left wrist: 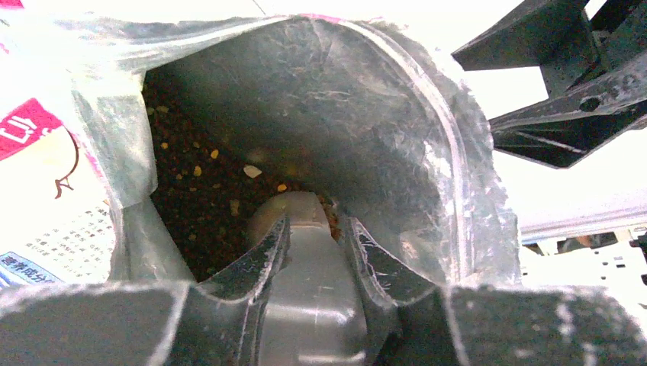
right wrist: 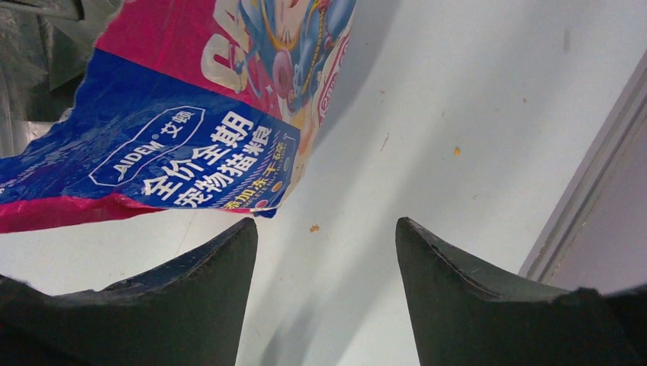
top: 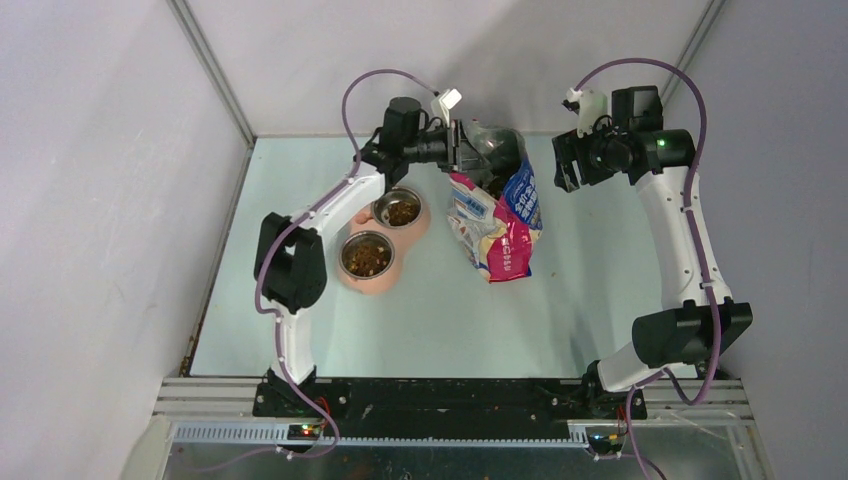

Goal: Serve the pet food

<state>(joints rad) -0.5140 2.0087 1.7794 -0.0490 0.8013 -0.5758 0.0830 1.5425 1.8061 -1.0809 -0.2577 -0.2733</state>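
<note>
Overhead view of 2 robot arms working at a pale table (top: 600, 300). At left, a pink feeder (top: 360, 285) holds 2 steel bowls (top: 343, 255), and both already show brown pet food (top: 368, 258). To their right, the left gripper (top: 462, 146) reaches into the open mouth of the cat food bag (top: 498, 215). Its wrist view shows the fingers pinching the grey handle of a scoop (left wrist: 305, 297), with the scoop's head pushed toward the dark pet food (left wrist: 202, 210) deep inside the bag. Further right, the right gripper (right wrist: 326, 223) hangs spread and empty just beside the bag's printed side, not touching it. The step looks like loading the scoop. It would go best by digging low, then lifting out level and slowly, clear of the crinkled foil lip, so pellets stay in. A few crumbs (right wrist: 313, 228) already lie on the table.
</note>
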